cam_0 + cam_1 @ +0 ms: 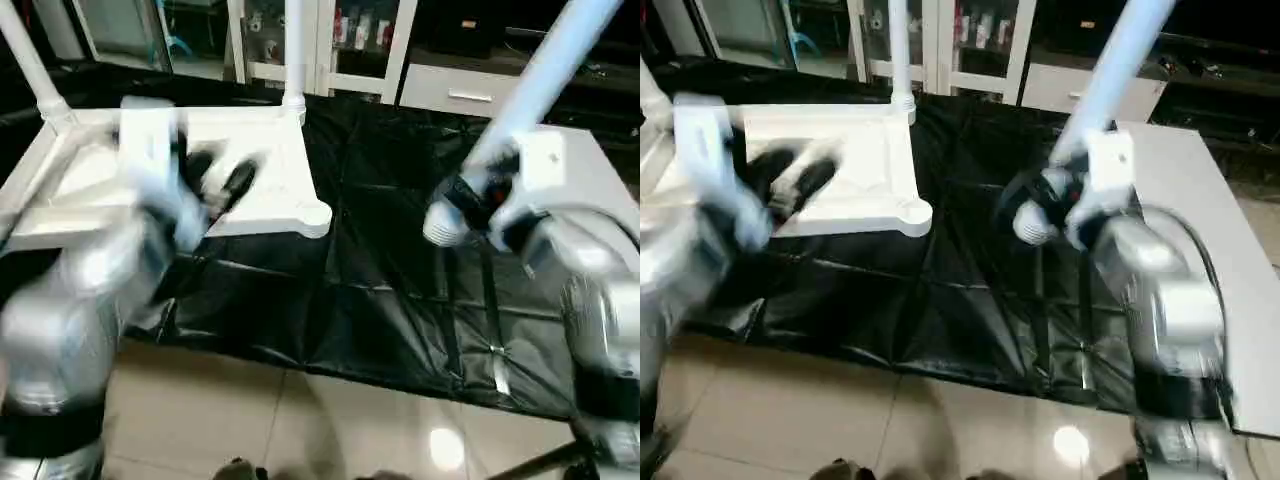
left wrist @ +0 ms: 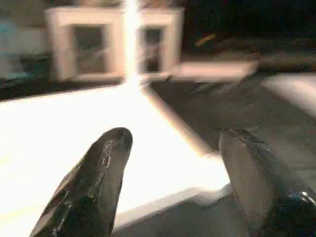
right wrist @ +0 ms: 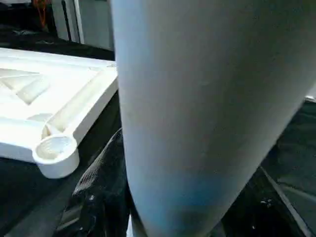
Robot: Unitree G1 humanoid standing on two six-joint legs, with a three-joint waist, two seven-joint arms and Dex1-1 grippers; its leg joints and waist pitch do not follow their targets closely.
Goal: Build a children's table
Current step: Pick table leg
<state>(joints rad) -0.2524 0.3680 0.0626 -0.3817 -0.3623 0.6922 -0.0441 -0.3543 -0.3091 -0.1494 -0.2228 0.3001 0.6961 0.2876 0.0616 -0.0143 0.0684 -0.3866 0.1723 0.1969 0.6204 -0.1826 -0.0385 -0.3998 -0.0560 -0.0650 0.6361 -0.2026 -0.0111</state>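
**benchtop_bob:** Why was the tabletop lying face down like that?

**g1_here:** So the sockets pointed up. The tabletop [image 1: 250,190] sat ribbed side up on the black-covered work surface [image 1: 380,300], which let the legs drop straight in from above. My right gripper [image 1: 1055,215] was clamped around a loose leg [image 1: 540,80], gripping it near its thick end, with the rest slanting up and away from me. I'd guess I held it low so the plug end stayed easy to steer. It was well apart from the tabletop, off to my right.

**benchtop_bob:** And the left one?

**g1_here:** My left gripper [image 2: 173,187] had its fingers spread with nothing between them, hovering over the tabletop's near side. Probably freed up to steady the top, but that's my read.

**benchtop_bob:** How many legs were in?

**g1_here:** I counted two standing: one upright at the far right corner [image 1: 293,50], one leaning at the far left corner [image 1: 30,70]. Plus the one I held, so three legs that I could see. One bare socket [image 3: 54,148] at the near right corner looked like the obvious target. White cabinet [image 1: 340,45] behind it all, one of those.
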